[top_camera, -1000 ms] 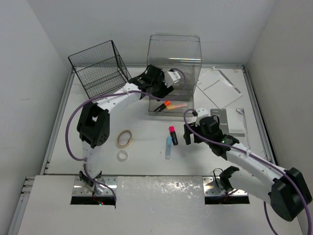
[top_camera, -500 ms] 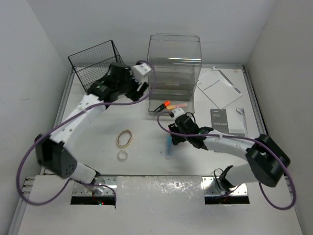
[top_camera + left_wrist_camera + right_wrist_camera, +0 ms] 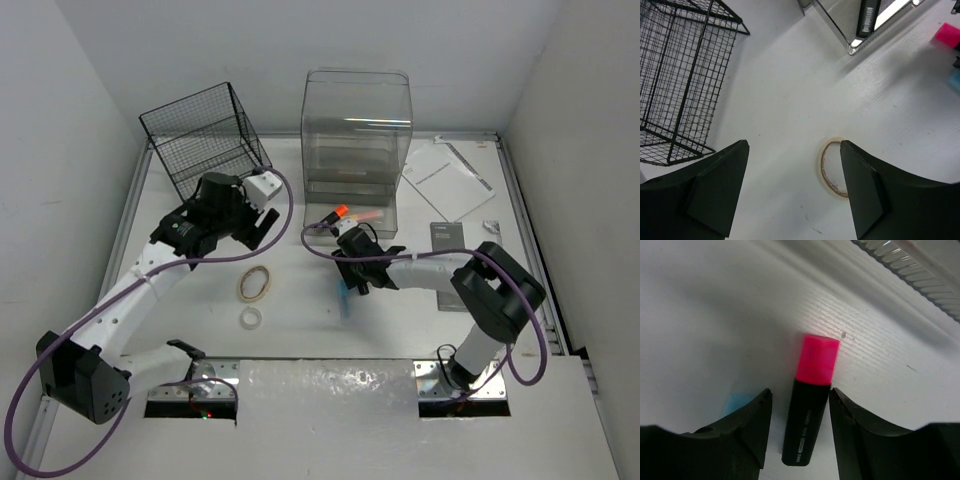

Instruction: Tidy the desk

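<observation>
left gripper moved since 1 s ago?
Yes. In the top view, the left gripper has pulled away from the clear box, going left and toward the near edge. It now sits in front of the wire basket.

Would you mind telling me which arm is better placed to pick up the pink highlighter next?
Right. The right gripper is open, straddling the pink highlighter on the desk; the left gripper hangs open over a tan ring, well away.
</observation>
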`<act>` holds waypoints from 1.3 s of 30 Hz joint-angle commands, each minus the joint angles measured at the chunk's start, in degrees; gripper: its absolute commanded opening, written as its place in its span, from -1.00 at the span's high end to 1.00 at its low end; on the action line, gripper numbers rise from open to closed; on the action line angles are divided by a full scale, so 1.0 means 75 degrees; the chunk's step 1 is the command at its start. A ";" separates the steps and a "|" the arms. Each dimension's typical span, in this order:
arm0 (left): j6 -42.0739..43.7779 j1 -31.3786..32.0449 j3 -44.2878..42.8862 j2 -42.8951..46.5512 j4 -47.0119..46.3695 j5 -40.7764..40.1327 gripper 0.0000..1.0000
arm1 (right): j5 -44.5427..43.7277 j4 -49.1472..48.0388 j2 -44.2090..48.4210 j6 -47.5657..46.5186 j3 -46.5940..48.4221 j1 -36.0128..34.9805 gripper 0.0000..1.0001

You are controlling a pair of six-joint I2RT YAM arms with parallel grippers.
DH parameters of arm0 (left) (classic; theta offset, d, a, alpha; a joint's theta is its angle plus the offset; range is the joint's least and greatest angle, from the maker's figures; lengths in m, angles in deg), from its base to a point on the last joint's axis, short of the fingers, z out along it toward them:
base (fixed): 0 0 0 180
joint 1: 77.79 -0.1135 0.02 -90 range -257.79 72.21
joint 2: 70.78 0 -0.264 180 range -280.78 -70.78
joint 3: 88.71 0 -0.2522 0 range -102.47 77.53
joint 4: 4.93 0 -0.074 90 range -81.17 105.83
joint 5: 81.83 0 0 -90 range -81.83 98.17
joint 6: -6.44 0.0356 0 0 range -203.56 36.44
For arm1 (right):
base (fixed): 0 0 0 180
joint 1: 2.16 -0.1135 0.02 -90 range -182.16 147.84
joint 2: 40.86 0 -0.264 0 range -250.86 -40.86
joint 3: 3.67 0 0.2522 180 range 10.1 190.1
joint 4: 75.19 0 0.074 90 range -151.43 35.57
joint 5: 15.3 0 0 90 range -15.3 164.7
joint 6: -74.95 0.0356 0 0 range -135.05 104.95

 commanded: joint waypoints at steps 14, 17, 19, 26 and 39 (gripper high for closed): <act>0.0211 -0.0099 0.0358 0.0169 -0.0277 0.0021 -0.50 | 0.0294 0.2021 0.1458 -0.2417 0.0854 -0.0653 1.00; 0.0434 -0.0099 0.0299 0.0193 -0.0031 0.0022 -0.50 | -0.0199 0.2035 0.2311 -0.3083 0.1182 -0.0584 1.00; 0.0551 -0.0099 0.0357 0.0181 -0.0007 -0.0083 -0.50 | 0.0009 0.1836 0.2676 -0.3716 0.1580 -0.0467 1.00; 0.0785 -0.0111 0.0405 0.0193 0.0449 0.0373 -0.51 | 0.0280 0.1740 0.1448 -0.4971 0.3266 0.1054 1.00; 0.1734 -0.0076 0.0545 0.0029 0.1153 0.1919 -0.59 | -0.0059 0.2678 -0.0711 -0.5382 0.5039 0.1819 -0.35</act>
